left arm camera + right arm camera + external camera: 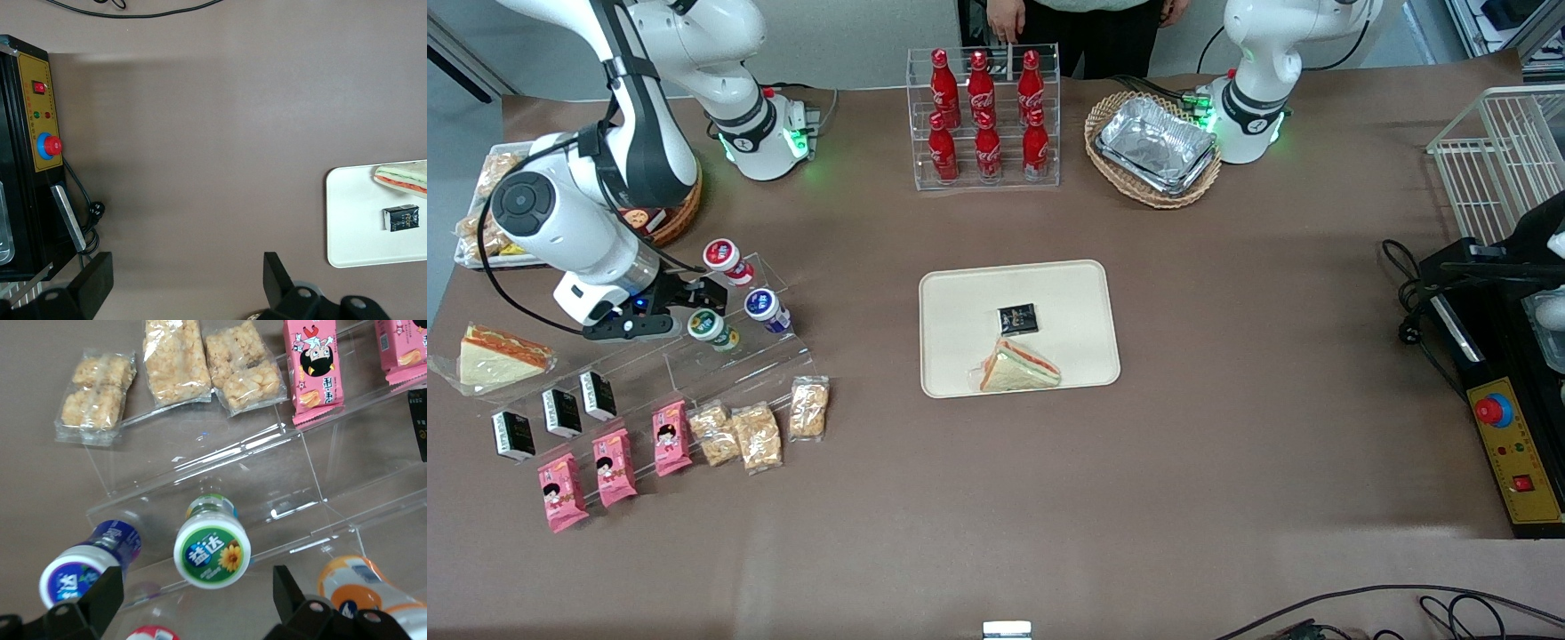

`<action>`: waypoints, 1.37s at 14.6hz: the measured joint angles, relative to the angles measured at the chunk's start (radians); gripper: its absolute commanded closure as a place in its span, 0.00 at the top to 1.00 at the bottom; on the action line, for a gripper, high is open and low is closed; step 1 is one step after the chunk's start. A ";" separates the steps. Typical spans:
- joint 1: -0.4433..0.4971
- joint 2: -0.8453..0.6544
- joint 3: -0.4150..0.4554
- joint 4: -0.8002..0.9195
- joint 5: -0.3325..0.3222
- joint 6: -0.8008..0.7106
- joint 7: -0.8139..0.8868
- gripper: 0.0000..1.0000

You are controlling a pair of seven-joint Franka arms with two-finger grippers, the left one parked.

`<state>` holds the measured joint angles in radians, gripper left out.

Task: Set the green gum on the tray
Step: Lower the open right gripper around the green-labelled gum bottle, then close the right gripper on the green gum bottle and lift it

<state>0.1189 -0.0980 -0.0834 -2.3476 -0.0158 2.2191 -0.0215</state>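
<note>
The green gum [711,328] lies on its side on a clear acrylic step stand [720,360], its green lid with a flower print facing the wrist camera [212,548]. My right gripper [703,304] is open just above it; in the right wrist view the gripper [193,600] has its two fingers spread wider than the lid, and the gum sits ahead of the gap, not touched. The beige tray [960,302] lies at the table's middle, toward the parked arm from the stand, and also shows in the left wrist view [353,220].
A blue-lidded gum [767,309] and a red-lidded one [725,258] lie beside the green gum; an orange-lidded one [357,583] is close too. The tray holds a sandwich [1018,366] and a black packet [1018,317]. Snack bags [758,436] line the stand's low step.
</note>
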 measured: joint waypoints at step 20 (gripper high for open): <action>-0.003 0.087 -0.041 -0.038 0.014 0.112 -0.073 0.87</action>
<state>0.1160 -0.0111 -0.1243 -2.3858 -0.0018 2.3310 -0.0941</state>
